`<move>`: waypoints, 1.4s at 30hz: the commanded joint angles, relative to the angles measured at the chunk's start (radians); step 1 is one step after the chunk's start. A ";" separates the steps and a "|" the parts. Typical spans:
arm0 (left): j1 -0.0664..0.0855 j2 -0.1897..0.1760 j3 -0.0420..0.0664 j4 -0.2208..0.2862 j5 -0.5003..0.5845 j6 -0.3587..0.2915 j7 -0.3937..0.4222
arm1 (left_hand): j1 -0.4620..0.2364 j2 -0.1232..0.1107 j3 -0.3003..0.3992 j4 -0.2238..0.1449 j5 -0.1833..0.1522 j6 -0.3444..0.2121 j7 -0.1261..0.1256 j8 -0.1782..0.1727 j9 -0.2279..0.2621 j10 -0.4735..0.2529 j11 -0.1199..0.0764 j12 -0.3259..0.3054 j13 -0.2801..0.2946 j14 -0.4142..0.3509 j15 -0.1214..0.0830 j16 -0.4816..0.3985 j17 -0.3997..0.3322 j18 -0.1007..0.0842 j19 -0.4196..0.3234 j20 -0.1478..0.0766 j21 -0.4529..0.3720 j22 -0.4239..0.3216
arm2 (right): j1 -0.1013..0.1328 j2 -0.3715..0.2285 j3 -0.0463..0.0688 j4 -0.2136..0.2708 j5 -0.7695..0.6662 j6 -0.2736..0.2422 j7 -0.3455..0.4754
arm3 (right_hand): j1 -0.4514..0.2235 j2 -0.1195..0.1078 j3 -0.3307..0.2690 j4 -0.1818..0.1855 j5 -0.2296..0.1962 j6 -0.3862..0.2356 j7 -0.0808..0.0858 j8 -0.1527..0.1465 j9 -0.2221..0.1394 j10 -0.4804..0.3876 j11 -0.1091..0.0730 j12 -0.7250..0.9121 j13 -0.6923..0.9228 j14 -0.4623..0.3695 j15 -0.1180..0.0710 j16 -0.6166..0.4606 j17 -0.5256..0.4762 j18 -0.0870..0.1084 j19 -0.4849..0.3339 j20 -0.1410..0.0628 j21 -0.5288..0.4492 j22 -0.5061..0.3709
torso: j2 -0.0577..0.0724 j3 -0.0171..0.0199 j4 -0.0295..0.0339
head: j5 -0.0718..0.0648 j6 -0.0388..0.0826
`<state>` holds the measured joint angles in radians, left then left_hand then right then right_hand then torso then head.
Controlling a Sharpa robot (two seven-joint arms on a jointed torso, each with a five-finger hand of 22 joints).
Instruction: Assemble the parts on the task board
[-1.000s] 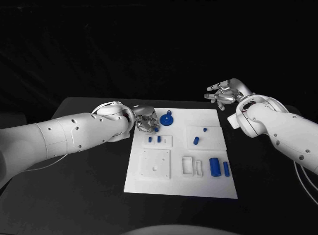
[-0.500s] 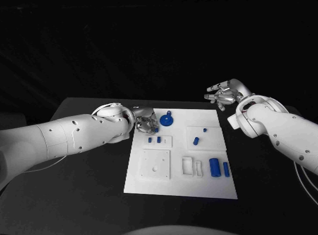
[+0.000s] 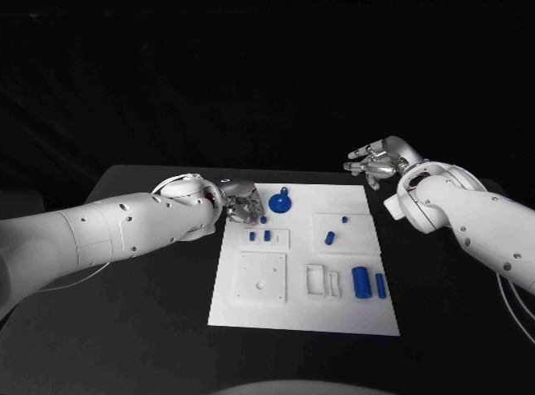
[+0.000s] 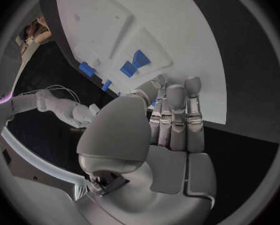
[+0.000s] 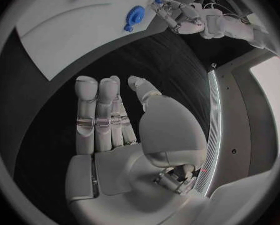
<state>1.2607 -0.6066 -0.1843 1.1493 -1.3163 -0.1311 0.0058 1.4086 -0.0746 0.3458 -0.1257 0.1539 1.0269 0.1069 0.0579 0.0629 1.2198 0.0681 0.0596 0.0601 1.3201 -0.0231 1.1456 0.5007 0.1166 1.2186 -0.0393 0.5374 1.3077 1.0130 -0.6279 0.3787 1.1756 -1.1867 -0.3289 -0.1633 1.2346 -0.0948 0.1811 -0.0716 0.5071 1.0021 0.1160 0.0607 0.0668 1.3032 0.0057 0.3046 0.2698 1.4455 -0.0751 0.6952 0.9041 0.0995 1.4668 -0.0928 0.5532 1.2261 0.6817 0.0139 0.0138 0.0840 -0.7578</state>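
Left hand (image 3: 243, 207) edged nearer board's (image 3: 303, 321) far-left corner.

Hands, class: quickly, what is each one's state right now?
Left hand: part open, empty, beside a small blue part at the white task board.
Right hand: open, empty, fingers apart.
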 commanded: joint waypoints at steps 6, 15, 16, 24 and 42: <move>-0.001 -0.014 0.003 -0.019 0.020 -0.063 0.010 | 0.007 -0.015 0.017 -0.004 0.005 0.015 0.009 0.005 0.000 -0.001 0.002 -0.001 -0.001 -0.001 0.004 -0.005 -0.004 0.016 -0.004 0.002 0.005 0.021 | -0.009 -0.018 0.000 0.017 -0.032 0.110 0.009 | 0.019 -0.002 0.038 -0.051 -0.026 0.039 0.004 0.003 0.001 -0.002 0.013 -0.104 -0.096 0.006 0.010 0.013 0.004 0.024 0.047 0.004 0.018 0.002 | 0.000 -0.0003 -0.0017 | -0.011 0.009; 0.004 -0.042 0.036 -0.061 0.412 -0.097 0.055 | -0.025 -0.013 -0.004 0.015 0.008 0.059 0.009 0.005 0.001 0.061 -0.017 0.002 0.000 0.009 -0.011 -0.069 -0.031 0.006 0.004 -0.008 -0.024 0.005 | -0.027 -0.064 -0.003 0.070 -0.134 0.180 0.023 | -0.009 0.012 0.111 -0.113 -0.077 0.115 -0.012 0.002 0.001 0.002 0.024 -0.190 -0.196 0.003 0.017 0.024 0.011 0.027 0.046 0.012 0.033 0.013 | -0.001 0.0004 -0.0049 | -0.053 0.029; 0.006 -0.046 0.039 -0.064 0.466 -0.103 0.064 | -0.032 -0.012 -0.011 0.019 0.003 0.061 0.008 0.005 0.001 0.061 -0.015 0.002 0.000 -0.002 -0.012 -0.096 -0.042 0.002 -0.005 -0.008 -0.040 -0.005 | -0.029 -0.070 -0.004 0.077 -0.149 0.182 0.022 | -0.015 0.014 0.116 -0.120 -0.081 0.118 -0.012 0.002 0.001 0.003 0.025 -0.198 -0.202 0.003 0.017 0.025 0.011 0.026 0.046 0.012 0.035 0.014 | -0.001 0.0007 -0.0050 | -0.056 0.031; 0.025 -0.075 0.052 -0.047 0.817 -0.174 0.153 | -0.050 -0.007 -0.079 0.047 -0.008 0.066 0.012 0.004 0.000 0.047 -0.002 0.004 0.000 -0.113 0.018 -0.436 -0.174 -0.038 -0.105 0.018 -0.264 -0.163 | -0.045 -0.114 -0.026 0.128 -0.254 0.192 0.004 | -0.018 0.010 0.124 -0.137 -0.139 0.118 -0.011 0.002 0.000 -0.011 0.034 -0.225 -0.205 0.004 0.024 0.028 0.010 0.024 0.047 0.017 0.046 0.020 | 0.000 0.0001 -0.0015 | -0.077 0.026; 0.031 -0.123 0.056 0.033 1.010 -0.185 0.290 | -0.025 -0.002 -0.103 0.027 0.014 0.009 0.013 0.004 -0.001 -0.071 0.031 -0.002 -0.002 -0.100 0.115 -1.084 -0.423 -0.034 -0.194 0.111 -0.475 -0.511 | -0.059 -0.119 -0.094 0.180 -0.447 0.170 -0.042 | 0.030 -0.005 0.002 -0.065 -0.358 0.079 -0.014 0.002 0.000 -0.101 0.058 -0.231 -0.207 0.010 0.045 0.049 -0.016 0.041 0.049 0.039 0.065 0.015 | 0.001 -0.0013 0.0016 | -0.085 0.019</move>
<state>1.2890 -0.7282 -0.1296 1.1777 -0.3579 -0.3030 0.2406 1.3773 -0.0824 0.2468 -0.1003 0.1694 1.0410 0.1175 0.0578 0.0632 1.1519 0.0963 0.0596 0.0594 1.2318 0.0895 0.0651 0.0822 0.0848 1.0299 0.0677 0.0654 0.8057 0.9553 -0.7495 0.2860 1.3550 -1.5678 -0.1581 -0.1932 1.2557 -0.1026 0.1865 -0.1379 0.1509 1.0860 0.1033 0.0607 0.0670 1.2096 0.0625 0.0726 0.0643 1.4572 -0.0371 0.7378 0.8893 0.1245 1.4631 -0.0605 0.6135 1.2424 0.6814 0.0120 0.0138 -0.0041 -0.7377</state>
